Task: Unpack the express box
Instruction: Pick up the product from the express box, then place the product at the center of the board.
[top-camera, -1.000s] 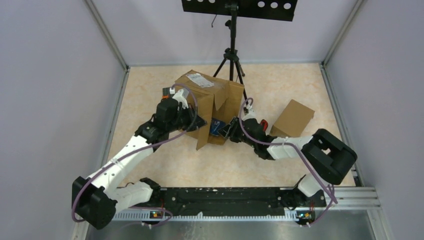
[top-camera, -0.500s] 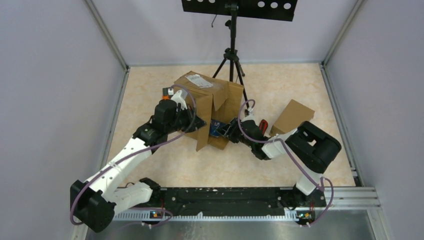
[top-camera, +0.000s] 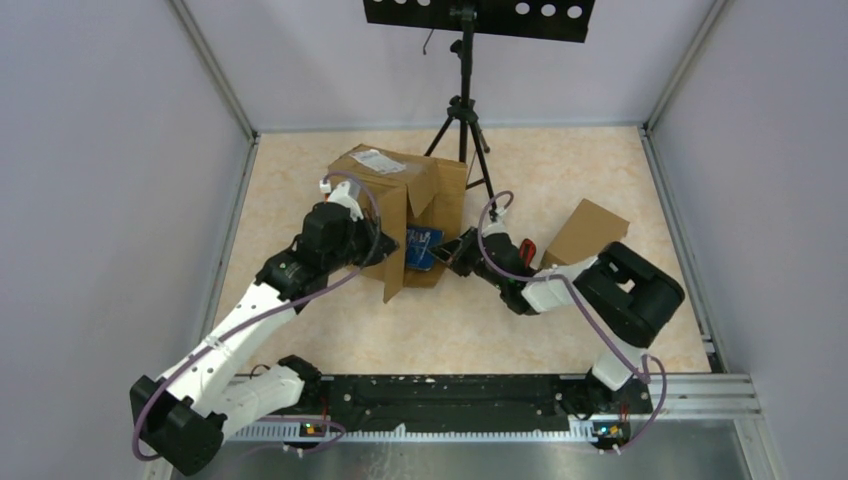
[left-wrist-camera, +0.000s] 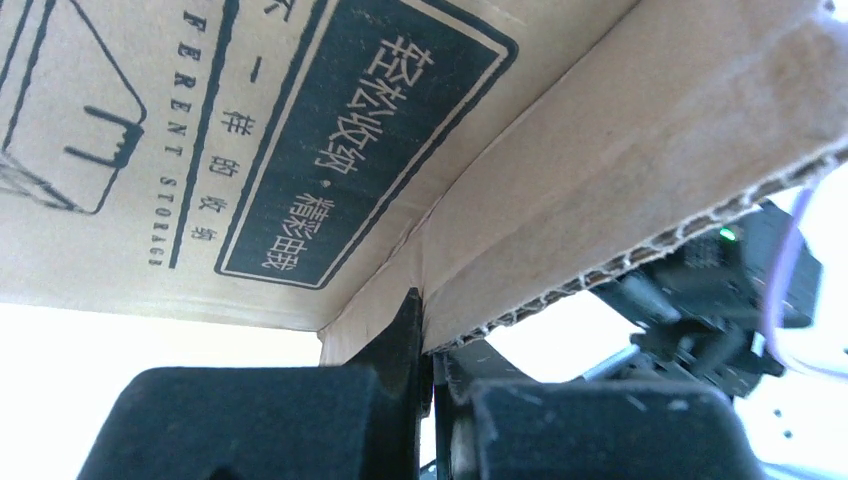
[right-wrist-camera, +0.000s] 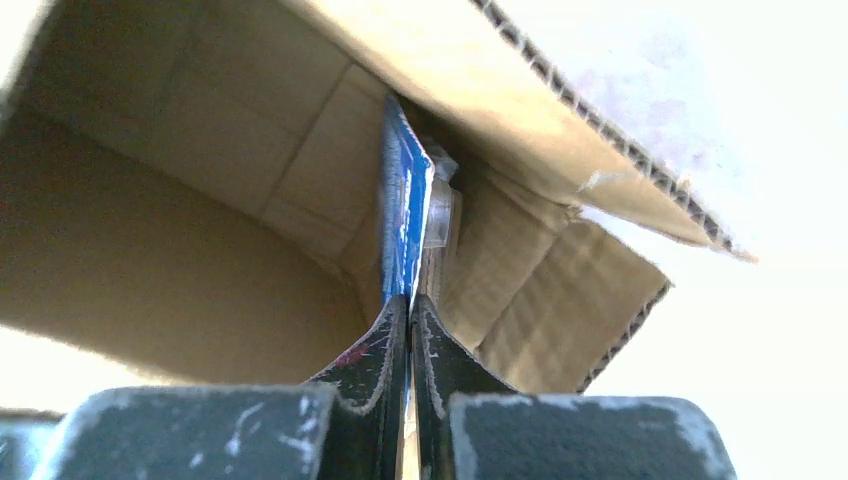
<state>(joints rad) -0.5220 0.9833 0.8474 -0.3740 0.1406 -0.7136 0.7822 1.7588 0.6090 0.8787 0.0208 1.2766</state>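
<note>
The express box (top-camera: 400, 190), brown cardboard with a white label, lies on its side with its mouth facing the arms. My left gripper (top-camera: 380, 246) is shut on the box's front flap (left-wrist-camera: 620, 200); in the left wrist view the corrugated edge sits between the jaws of this gripper (left-wrist-camera: 428, 315). My right gripper (top-camera: 449, 251) reaches into the mouth and is shut on a flat blue packet (top-camera: 422, 246). In the right wrist view the blue packet (right-wrist-camera: 403, 215) stands edge-on inside the box (right-wrist-camera: 180, 220), pinched at its near end by the gripper (right-wrist-camera: 410, 305). Clear plastic (right-wrist-camera: 441, 210) shows beside it.
A smaller plain brown box (top-camera: 585, 235) sits to the right of the right arm, with a small red object (top-camera: 527, 248) beside it. A black tripod (top-camera: 462, 115) stands just behind the express box. Grey walls enclose the table on three sides.
The right gripper has shut on the blue packet inside the box. The left arm has drawn the box a little to the left by its flap.
</note>
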